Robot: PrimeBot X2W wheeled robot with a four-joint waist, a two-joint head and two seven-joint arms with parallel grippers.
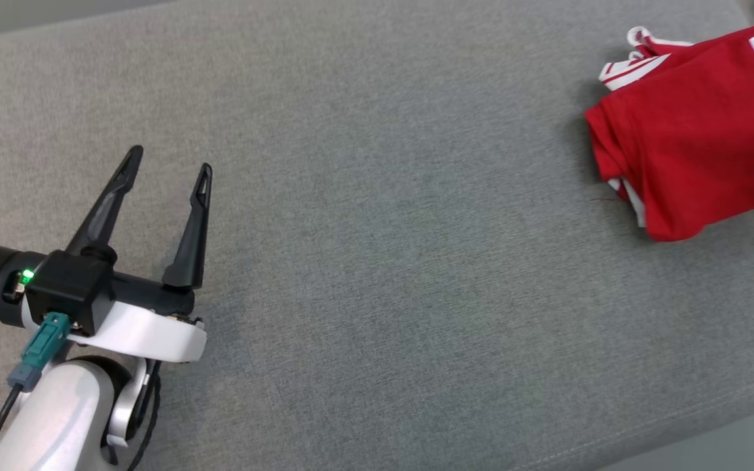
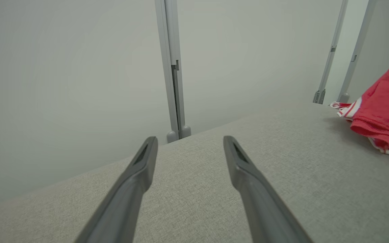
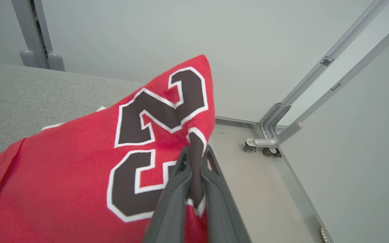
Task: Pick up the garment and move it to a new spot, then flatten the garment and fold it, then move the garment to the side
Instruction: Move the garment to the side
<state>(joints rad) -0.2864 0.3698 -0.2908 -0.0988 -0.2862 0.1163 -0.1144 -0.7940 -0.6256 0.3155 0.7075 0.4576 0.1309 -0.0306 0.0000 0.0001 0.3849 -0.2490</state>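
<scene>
While the right gripper holds its jaws pressed together on a fold of cloth, we log the garment as a red jersey with black, white-edged numerals, bunched in layers and not lying flat. The pinch sits on the numeral patch. Most of the cloth lies to the left of those jaws in the right wrist view, resting on the grey padded surface, with one corner peaked up beyond the fingertips.

In the head view the garment sits well apart from the left gripper and off to its right. That gripper's jaws are spread wide, with nothing between them and bare grey fabric ahead.

Progress, as we judge it: the jersey looks doubled over on itself, with white-trimmed edges stacked at one side, and it is gripped close to the surface's edge. That fits either the first pick-up or the closing move to the side, and we cannot tell which. If it is the first, flattening, folding and the move aside are all left to do.

Hard to make out: the head view cuts the garment at its right edge, so its full outline is lost. We cannot say whether the pinched fold is lifted clear or dragging. Beyond the right jaws lie pale floor, a grey frame post and a small caster.
</scene>
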